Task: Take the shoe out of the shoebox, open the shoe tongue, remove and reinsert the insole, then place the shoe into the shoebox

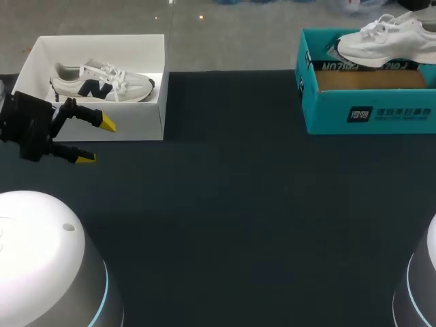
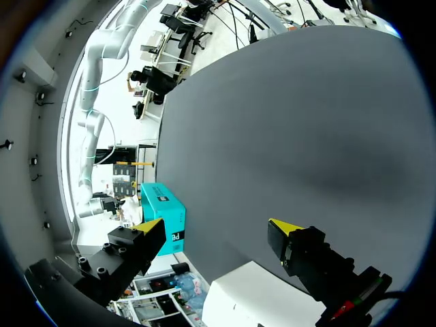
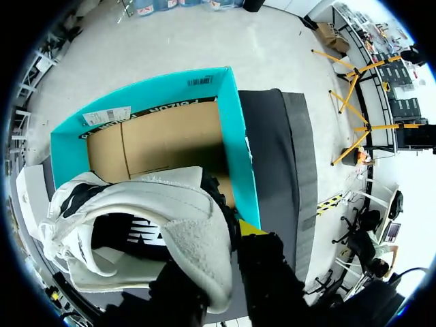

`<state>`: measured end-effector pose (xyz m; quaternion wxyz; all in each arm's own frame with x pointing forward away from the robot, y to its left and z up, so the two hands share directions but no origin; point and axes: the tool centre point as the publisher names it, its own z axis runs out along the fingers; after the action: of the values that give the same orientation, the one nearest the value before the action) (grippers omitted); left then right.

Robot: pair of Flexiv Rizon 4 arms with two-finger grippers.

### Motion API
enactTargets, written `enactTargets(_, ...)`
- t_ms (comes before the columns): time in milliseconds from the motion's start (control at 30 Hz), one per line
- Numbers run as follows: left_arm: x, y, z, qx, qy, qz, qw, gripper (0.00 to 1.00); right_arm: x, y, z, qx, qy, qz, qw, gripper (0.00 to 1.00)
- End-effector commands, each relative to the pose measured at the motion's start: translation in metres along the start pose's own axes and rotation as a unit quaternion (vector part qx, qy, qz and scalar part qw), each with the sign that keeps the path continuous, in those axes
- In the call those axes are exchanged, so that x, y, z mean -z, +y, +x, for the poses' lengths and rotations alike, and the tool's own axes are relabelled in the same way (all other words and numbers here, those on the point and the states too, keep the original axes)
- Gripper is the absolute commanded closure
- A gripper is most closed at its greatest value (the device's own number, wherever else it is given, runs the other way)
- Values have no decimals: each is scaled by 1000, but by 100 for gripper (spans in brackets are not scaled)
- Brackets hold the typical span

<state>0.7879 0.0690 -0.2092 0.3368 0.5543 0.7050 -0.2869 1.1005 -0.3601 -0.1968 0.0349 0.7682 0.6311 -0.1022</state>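
left gripper (image 1: 97,141) apart by far-left white box (image 1: 146,116) holding 1 sneaker (image 1: 102,82); right gripper (image 3: 216,255) clamps shoe (image 1: 385,37) over far-right teal shoebox (image 1: 368,112).

Left gripper (image 1: 97,140): matte black, blocky body, two angular fingers (image 1: 80,112) ending in bright yellow wedge tips. Below left gripper in head view: glossy white dome housing (image 1: 41,259), pale blue ring seam, one small round plug (image 1: 68,227) on top. Far right of left gripper: same white shell (image 1: 424,272) with blue ring. Close up on left gripper: socket screws (image 2: 95,262) in one finger block, red and green marks (image 2: 349,308) and black cable (image 2: 385,298) behind the other. Right gripper (image 3: 225,248): black, one yellow tip showing.
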Motion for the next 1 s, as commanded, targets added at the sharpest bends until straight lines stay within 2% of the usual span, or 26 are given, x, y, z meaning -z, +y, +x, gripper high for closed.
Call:
enactTargets(33,0,0,-1,0,2,0,1000,0,-9,-9,4,-2,-7,-40,999,100)
enactTargets(267,0,0,-1,0,2,0,1000,0,-24,-12,7,-8,-13,-43,999,100)
enactTargets(700,0,0,-1,0,2,0,1000,0,-60,-27,15,-7,-6,-23,1000,100)
enactTargets(733,0,0,-1,0,2,0,1000,0,-63,-29,15,-24,-9,-21,999,100)
enactTargets(1000,0,0,-1,0,2,0,1000,0,-63,-30,15,-18,-9,-22,1000,100)
